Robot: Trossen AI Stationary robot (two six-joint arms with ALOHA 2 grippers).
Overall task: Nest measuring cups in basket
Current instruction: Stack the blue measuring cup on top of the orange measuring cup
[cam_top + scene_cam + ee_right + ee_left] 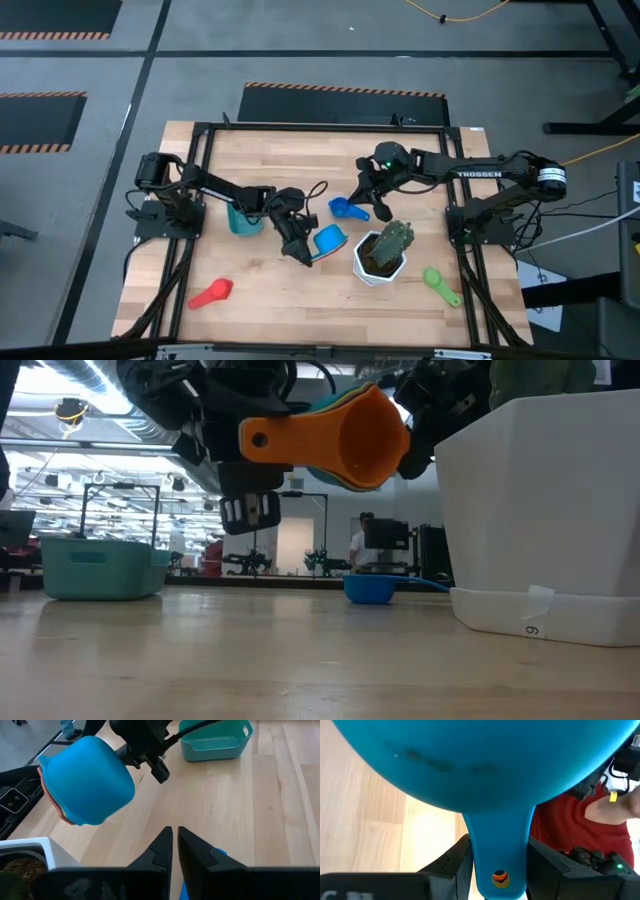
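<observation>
My left fingers pinch the handle of a nested stack of measuring cups, big blue one outermost, orange innermost, lifted clear of the tabletop between the teal basket and the white plant pot. My right fingers are pressed together, holding nothing, hanging over a small blue cup on the wood.

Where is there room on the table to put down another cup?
Bare wood lies between the red cup and white plant pot, and along the far edge behind the basket. It is crowded mid-table around the left gripper's cup stack.
</observation>
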